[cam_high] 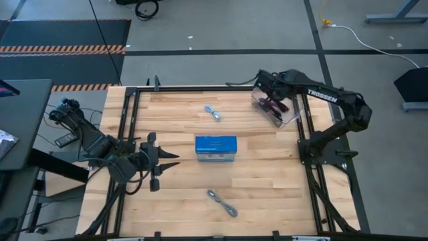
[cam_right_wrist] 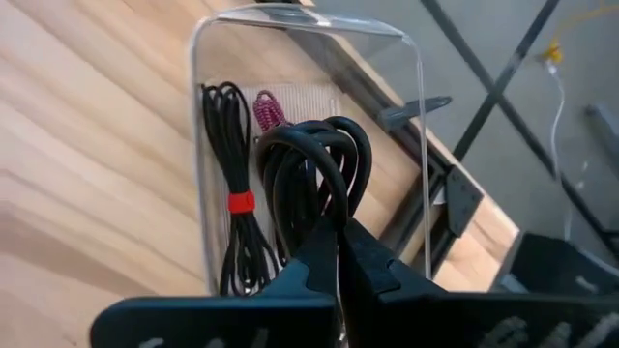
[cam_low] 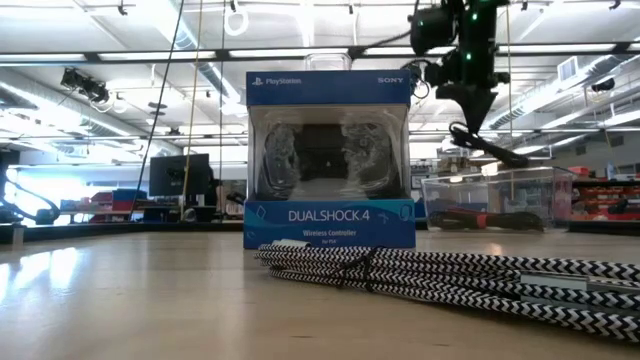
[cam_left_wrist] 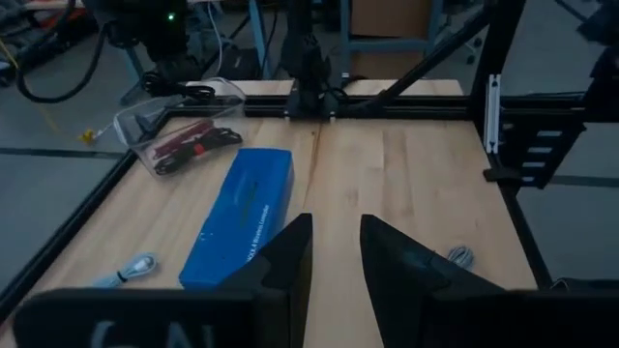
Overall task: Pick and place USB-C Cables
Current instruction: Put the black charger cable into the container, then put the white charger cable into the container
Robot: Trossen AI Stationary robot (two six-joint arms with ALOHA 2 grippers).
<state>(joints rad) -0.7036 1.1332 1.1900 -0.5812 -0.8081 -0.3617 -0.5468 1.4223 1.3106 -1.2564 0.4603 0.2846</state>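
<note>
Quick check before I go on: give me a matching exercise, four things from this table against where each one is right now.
Things:
1. blue box
2. black cable
3. pale cable
4. left pincer

Places:
A. over the clear bin, held in the right pincer
B. bare wood between the box and the table's far edge
C. middle of the table
D. near the table's left edge, empty

Pairs: 1-C, 2-A, 3-B, 4-D

It was a large industrial lab or workshop. Ceiling strip lights [cam_low: 120, 62] ran overhead, hazard-striped floor mats [cam_high: 63, 48] lay on grey concrete, and desks with monitors [cam_low: 180, 175] stood behind
</note>
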